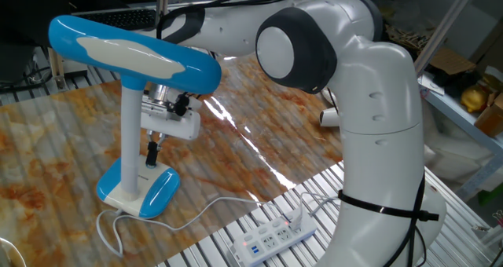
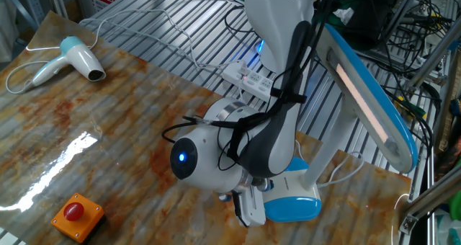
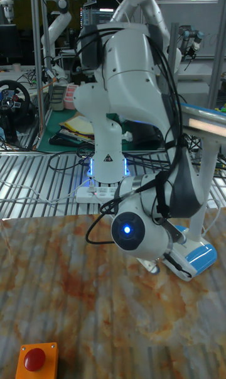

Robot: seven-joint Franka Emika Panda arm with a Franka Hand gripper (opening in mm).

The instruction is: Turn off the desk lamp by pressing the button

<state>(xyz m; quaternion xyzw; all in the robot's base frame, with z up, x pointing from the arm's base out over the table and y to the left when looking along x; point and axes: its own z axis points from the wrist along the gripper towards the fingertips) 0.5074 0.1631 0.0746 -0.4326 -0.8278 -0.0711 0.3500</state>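
The desk lamp stands at the front left of the table, with its long blue head (image 1: 134, 55), pale column (image 1: 129, 141) and blue-white base (image 1: 145, 190). Its light strip (image 2: 364, 101) is dim and casts no glow on the arm. My gripper (image 1: 152, 155) points down at a slant beside the column, its dark fingertips at the base's white face. The button is hidden under them. In the other fixed view the white gripper body (image 2: 248, 204) covers the front of the base (image 2: 295, 205), and the fingers do not show. No view shows a gap or contact between the fingertips.
A white power strip (image 1: 275, 235) lies on the metal slats by the arm's pedestal, and the lamp's white cord (image 1: 196, 213) loops towards it. At the far corner lies a white-and-blue hair dryer (image 2: 75, 58). An orange box with a red button (image 2: 75, 215) sits near the table edge.
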